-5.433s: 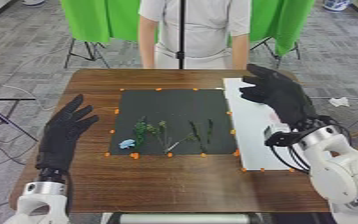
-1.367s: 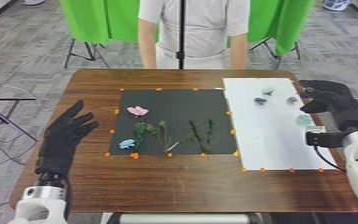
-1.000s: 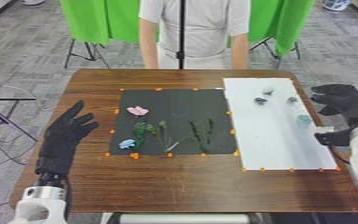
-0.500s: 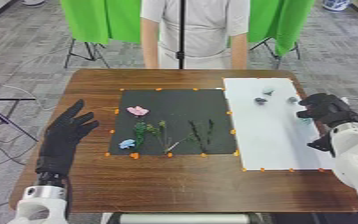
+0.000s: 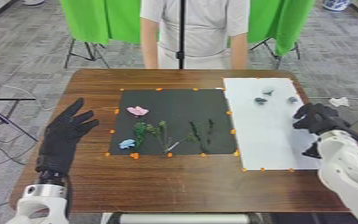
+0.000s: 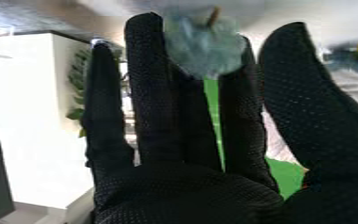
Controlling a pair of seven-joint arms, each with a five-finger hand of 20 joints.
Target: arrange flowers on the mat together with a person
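Observation:
My right hand is over the right edge of the white sheet. In the right wrist view the right hand has straight fingers, with a pale blue-green flower at their tips; whether they touch it I cannot tell. The black mat holds a pink flower above a leafy green stem, a light blue flower at lower left and several thin stems. A pale flower and two grey-blue ones lie on the sheet. My left hand is open left of the mat.
Orange markers edge the mat and sheet on the brown wooden table. Behind the table stand green cloths and a dark upright pole.
A pink flower now shows on the black mat, unlike in the oldest frame. My right hand moved off the sheet's right side, then back over its edge, covering the blue-green flower. The left hand stayed still.

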